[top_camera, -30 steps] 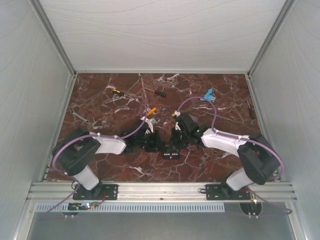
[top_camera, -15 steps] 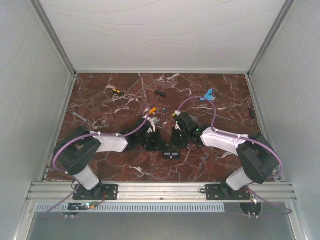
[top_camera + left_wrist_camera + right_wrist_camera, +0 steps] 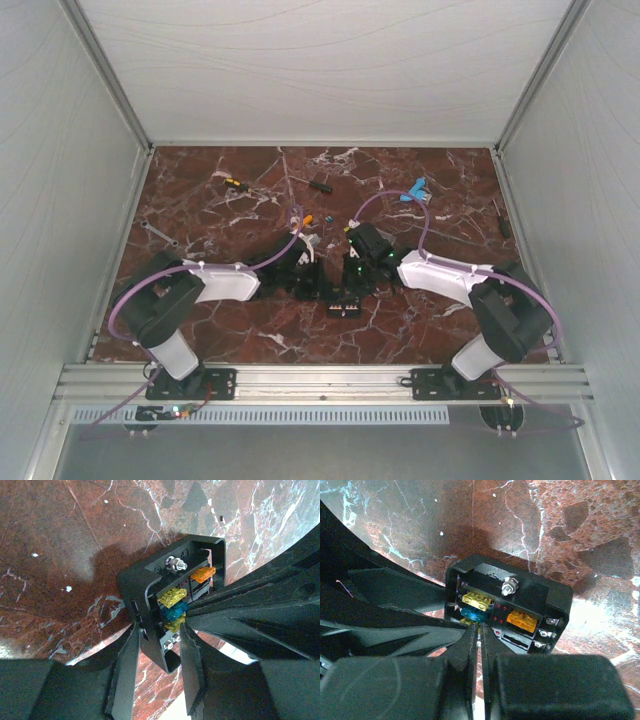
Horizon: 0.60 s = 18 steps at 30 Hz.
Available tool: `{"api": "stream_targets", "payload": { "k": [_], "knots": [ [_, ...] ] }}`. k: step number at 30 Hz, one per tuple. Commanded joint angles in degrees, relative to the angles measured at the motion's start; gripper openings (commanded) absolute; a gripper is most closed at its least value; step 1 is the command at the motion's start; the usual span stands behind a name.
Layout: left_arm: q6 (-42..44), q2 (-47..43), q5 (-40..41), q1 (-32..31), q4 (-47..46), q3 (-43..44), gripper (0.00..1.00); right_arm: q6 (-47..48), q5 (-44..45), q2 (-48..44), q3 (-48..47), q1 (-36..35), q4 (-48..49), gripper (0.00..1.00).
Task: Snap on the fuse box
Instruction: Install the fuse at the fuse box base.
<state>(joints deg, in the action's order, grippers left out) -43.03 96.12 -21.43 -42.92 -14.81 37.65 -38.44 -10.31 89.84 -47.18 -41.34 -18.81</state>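
Small black square plastic fuse box (image 3: 150, 577), showing yellow, blue and orange fuses, is at the near middle of the red-brown marble desk (image 3: 60, 555). The left fingers (image 3: 125, 670) clamp its end wall. The right fingers (image 3: 467, 652) are pressed together, tips at its fuses.

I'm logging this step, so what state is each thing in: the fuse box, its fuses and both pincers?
fuse box: uncovered, no lid on it, inside exposed.
fuses: yellow, blue and orange ones seated in their slots.
left pincer: shut on the fuse box's end, one finger on each side.
right pincer: shut, tips down at the fuses.
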Motion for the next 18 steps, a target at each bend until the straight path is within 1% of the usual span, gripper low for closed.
{"api": "stream_targets", "payload": {
  "k": [1,4,7,10,13,14,18],
  "knots": [
    [1.4,6.2,4.0,-3.5,-0.2,1.1,0.3,2.4,11.4,12.4,6.1,-1.9,-4.9,0.0],
    [1.3,7.1,4.3,-3.4,-0.3,0.6,0.29,2.5,12.2,13.1,4.7,-3.2,-5.0,0.0],
    [1.2,7.7,3.7,-2.4,-0.7,-0.4,0.27,3.5,11.1,12.8,3.7,-4.2,-3.8,0.0],
    [1.5,5.7,3.2,-0.8,-1.3,-1.8,0.27,6.1,9.0,8.8,2.6,-5.6,-2.0,0.0],
    [3.0,2.6,4.2,0.1,0.5,-1.6,0.29,8.1,7.3,3.5,-0.1,-6.5,-1.9,0.0],
    [3.4,1.5,4.1,0.3,0.8,-1.4,0.3,8.6,6.4,1.5,-1.0,-6.6,-1.6,0.02],
    [4.5,-3.9,3.9,0.4,0.0,-1.2,0.37,10.1,4.4,-6.4,-3.8,-6.5,-1.2,0.15]
  ]
}}
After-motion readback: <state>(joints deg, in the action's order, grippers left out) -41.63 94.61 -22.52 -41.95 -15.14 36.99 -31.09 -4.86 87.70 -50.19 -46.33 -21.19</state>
